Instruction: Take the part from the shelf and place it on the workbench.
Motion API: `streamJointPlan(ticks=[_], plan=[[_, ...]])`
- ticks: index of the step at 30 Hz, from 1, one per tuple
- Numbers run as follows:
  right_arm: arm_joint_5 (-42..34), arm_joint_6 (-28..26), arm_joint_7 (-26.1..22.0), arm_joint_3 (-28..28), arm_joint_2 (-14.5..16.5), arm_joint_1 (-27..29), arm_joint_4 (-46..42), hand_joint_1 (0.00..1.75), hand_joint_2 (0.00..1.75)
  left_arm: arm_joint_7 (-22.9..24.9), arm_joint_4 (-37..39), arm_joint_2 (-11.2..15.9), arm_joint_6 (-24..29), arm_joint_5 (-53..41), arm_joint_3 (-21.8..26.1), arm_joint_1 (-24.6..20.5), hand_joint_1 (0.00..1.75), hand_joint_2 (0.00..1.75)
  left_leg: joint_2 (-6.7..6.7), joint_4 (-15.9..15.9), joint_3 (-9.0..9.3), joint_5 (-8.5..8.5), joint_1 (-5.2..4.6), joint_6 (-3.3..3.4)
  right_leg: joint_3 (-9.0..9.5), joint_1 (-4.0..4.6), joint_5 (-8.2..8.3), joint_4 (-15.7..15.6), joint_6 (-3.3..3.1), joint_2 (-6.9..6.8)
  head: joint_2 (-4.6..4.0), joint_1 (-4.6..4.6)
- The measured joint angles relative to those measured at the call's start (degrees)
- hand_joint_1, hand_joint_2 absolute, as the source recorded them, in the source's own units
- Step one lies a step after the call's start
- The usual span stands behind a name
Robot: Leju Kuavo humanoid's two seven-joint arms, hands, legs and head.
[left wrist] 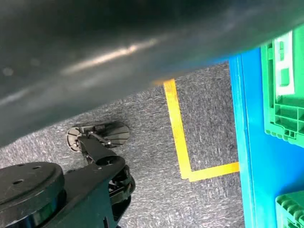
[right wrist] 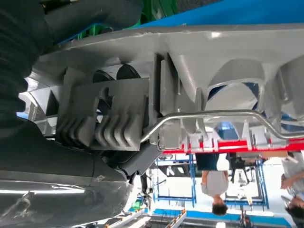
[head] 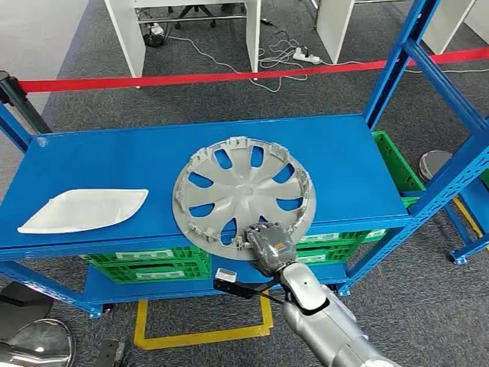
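Shelving of blue metal (head: 115,157) carries the grey wheel cover (head: 245,195), which lies flat near the shelf's front edge with its ribbed, clipped rim turned upward. The right robot hand (head: 268,243) is closed on the near rim of the wheel cover; in the right wrist view, dark fingers (right wrist: 107,78) are seen curled around the moulded plastic clips, beside a thin wire ring (right wrist: 215,114). A flat white panel (head: 83,209), smooth and leaf-shaped, rests well apart on the shelf's left side. Green latticed crates (head: 156,264) are stored on the level below. A red tape barrier (head: 231,76) is stretched behind, over grey carpet marked with yellow tape (head: 202,332). The left robot hand's state cannot be told.
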Motion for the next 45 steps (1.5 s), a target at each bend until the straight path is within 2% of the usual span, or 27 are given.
streamJointPlan(ticks=[5, 9, 13, 17, 25, 32, 36, 41, 45], plan=[[0.2, -0.2, 0.0, 0.0, 0.0, 1.4, -2.9, 1.75, 1.75, -0.1, 0.0, 0.0, 0.0, 0.3, 0.0, 0.1, 0.00, 0.00, 0.00, 0.0, 0.00, 0.00, 0.00, 0.00, -0.01, 0.00, 0.00, 0.0, 0.00, 0.00, 0.00, -0.01], [0.2, -7.1, -3.3, 0.5, -0.5, 12.3, -24.3, 1.75, 1.75, -1.9, 0.0, 0.0, 1.3, 1.3, 0.3, 1.6, 0.00, 0.00, -0.01, 0.0, -0.04, -0.07, 0.00, 0.00, -0.11, 0.00, -0.06, 0.0, -0.03, -0.01, 0.00, -0.02], [-0.6, -7.9, -4.6, 0.5, -1.0, 17.7, -35.1, 1.75, 1.75, -2.3, 0.0, 0.0, 1.3, 1.5, 0.7, 2.3, 0.00, 0.00, -0.01, 0.0, -0.09, -0.12, 0.00, 0.00, -0.47, 0.00, -0.12, 0.0, -0.05, -0.03, 0.00, -0.01], [-1.3, -7.9, -6.8, 0.0, -1.2, 19.6, -40.1, 1.75, 1.75, -2.3, 0.0, 0.0, 1.4, 1.5, 0.9, 2.4, 0.00, 0.00, -0.01, 0.0, -0.06, -0.14, 0.00, -0.02, -0.67, 0.00, -0.14, 0.0, -0.06, -0.02, 0.00, -0.01], [-4.5, -7.9, -18.1, -4.4, 0.7, 23.1, -46.7, 1.75, 1.75, -2.3, -0.5, -0.2, 3.7, 1.9, 0.5, 2.5, 0.00, 0.00, -0.02, 0.0, -0.05, -0.12, -0.01, 0.00, -0.46, -0.01, -0.12, 0.0, -0.04, -0.04, 0.00, -0.01], [-9.2, -7.9, -26.8, -9.0, 4.2, 25.7, -49.8, 1.75, 1.75, -2.3, -2.2, -0.9, 5.2, 9.7, -5.7, 3.1, 0.00, 0.00, -0.01, 0.0, -0.04, -0.13, 0.00, 0.00, -0.54, 0.00, -0.14, 0.0, -0.05, -0.04, 0.00, -0.01], [-11.2, -7.9, -31.9, -11.2, 6.3, 26.7, -51.0, 1.75, 1.75, -2.3, -2.5, -0.8, 4.5, 12.6, -8.9, 3.8, 0.00, 1.75, -0.01, 0.0, -0.03, -0.13, 0.01, -0.01, -0.62, 0.01, -0.15, 0.0, -0.05, -0.04, 0.00, -0.01], [-12.2, -7.9, -34.8, -13.2, 8.1, 27.7, -51.7, 1.75, 1.75, -2.3, -3.3, -0.5, 4.7, 15.4, -12.9, 4.5, 0.00, 1.75, -0.01, 0.0, -0.04, -0.13, 0.00, -0.01, -0.61, 0.00, -0.15, 0.0, -0.05, -0.04, 0.00, -0.01], [-13.4, -7.9, -35.0, -13.7, 8.5, 28.1, -51.7, 1.75, 1.75, -2.3, -3.4, -0.1, 4.5, 18.1, -14.9, 4.8, 0.00, 1.75, -0.02, 0.0, -0.04, -0.13, -0.01, -0.01, -0.59, 0.00, -0.15, 0.0, -0.05, -0.04, 0.00, -0.01]])
